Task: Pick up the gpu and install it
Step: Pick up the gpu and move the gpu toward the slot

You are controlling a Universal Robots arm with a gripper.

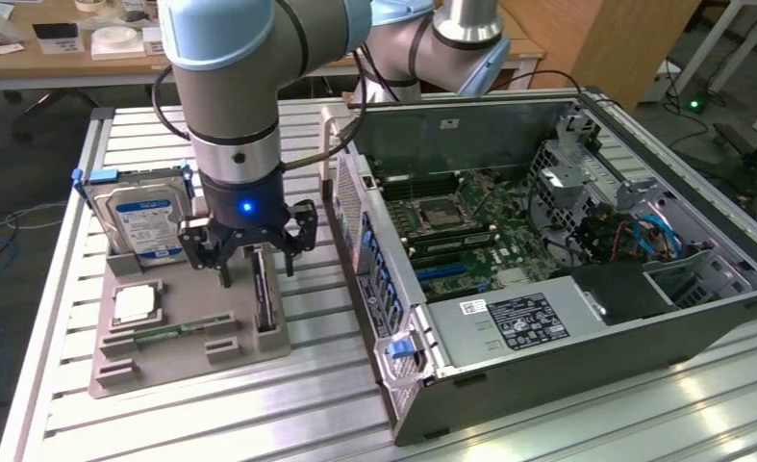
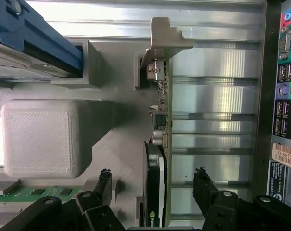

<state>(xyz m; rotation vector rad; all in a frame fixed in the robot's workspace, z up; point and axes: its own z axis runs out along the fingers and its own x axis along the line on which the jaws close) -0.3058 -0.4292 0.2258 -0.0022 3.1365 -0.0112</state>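
gripper (image 1: 255,265): over the gpu (image 2: 157,187)
fingers (image 2: 104,185): wide, flanking it, not touching
gpu: on edge in gray tray (image 1: 179,368)

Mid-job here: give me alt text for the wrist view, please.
The open black gripper straddles the thin green-and-black gpu card with a silver bracket, which stands on edge in a grey plastic holder, fingers clear of both faces.

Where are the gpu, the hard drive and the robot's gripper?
gpu (image 2: 154,192): wrist view, on its dark black face.
hard drive (image 1: 147,221): exterior view, on its blue-white label.
gripper (image 1: 258,274): exterior view, midway between its open fingertips, right over the gpu.
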